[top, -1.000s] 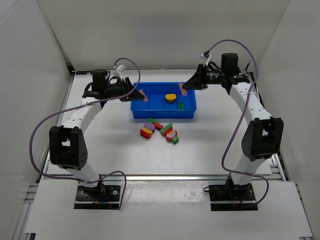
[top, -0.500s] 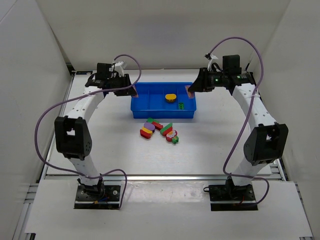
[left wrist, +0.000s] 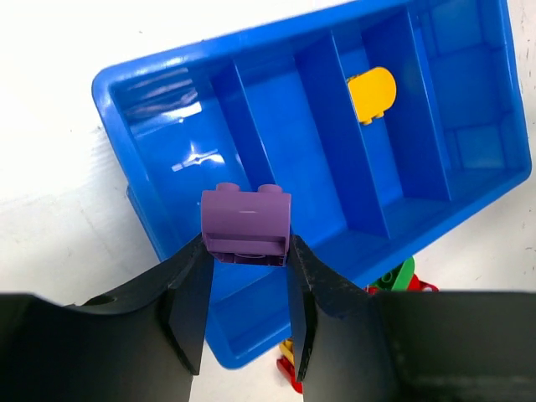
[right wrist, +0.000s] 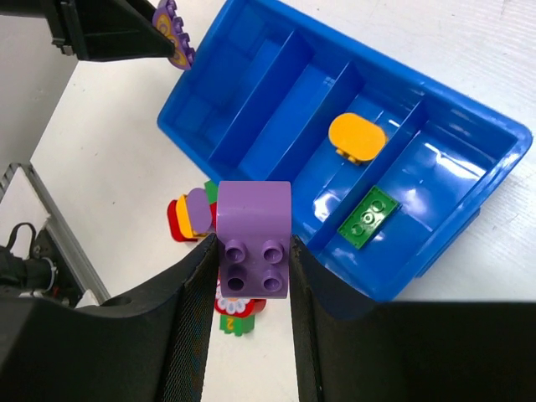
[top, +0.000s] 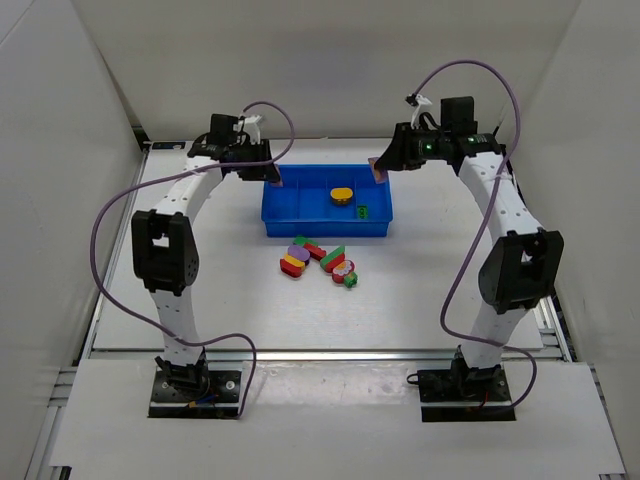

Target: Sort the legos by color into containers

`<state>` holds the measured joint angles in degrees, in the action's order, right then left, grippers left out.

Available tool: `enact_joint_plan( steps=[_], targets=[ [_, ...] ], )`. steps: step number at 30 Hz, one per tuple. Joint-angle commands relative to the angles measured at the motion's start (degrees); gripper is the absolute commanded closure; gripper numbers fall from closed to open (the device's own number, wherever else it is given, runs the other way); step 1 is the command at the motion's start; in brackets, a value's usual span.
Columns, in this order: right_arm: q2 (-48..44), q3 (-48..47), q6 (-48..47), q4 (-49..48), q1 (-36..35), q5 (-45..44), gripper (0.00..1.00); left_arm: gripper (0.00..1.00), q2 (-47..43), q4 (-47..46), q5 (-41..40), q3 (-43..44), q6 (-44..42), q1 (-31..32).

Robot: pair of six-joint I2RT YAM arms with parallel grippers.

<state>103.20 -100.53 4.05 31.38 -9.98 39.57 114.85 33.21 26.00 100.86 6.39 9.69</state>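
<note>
Between left jaws, a purple lego; between right jaws, a purple block

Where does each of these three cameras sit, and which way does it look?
Top external: fixed above and behind the arms, looking down at the table; both whole arms show.
Left wrist: on the left arm's wrist, looking down into the blue tray; the left gripper shows its fingers, shut on a purple block.
Right wrist: on the right arm's wrist, looking down at the tray; the right gripper holds a second purple block.
Shared: all three see the tray's yellow oval piece.
</note>
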Motion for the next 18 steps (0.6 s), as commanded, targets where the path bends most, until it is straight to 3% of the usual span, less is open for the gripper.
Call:
enact_joint_plan(
  steps=[1, 8, 15, 18],
  targets=[
    [2.8, -4.7, -0.5, -1.2, -0.2, 0.4, 0.94, 0.87, 0.9, 1.5, -0.4, 4.7, -1.6, 0.7],
    [8.2, -10.9, 0.4, -2.1, -1.5, 0.6, 0.95, 0.81, 4.6, 3.5, -1.8, 9.1, -2.7, 1.9],
    [12.7, -16.8, 2.4, -3.4, -3.1, 0.8, 0.95, 0.66, 5.9, 4.8, -4.3, 10.2, -3.1, 2.7],
    [14.7, -18.9, 3.1, -4.0, -4.3, 0.6, 0.95, 0.55, 6.2, 5.5, -4.6, 10.0, -3.1, 2.7]
  ],
)
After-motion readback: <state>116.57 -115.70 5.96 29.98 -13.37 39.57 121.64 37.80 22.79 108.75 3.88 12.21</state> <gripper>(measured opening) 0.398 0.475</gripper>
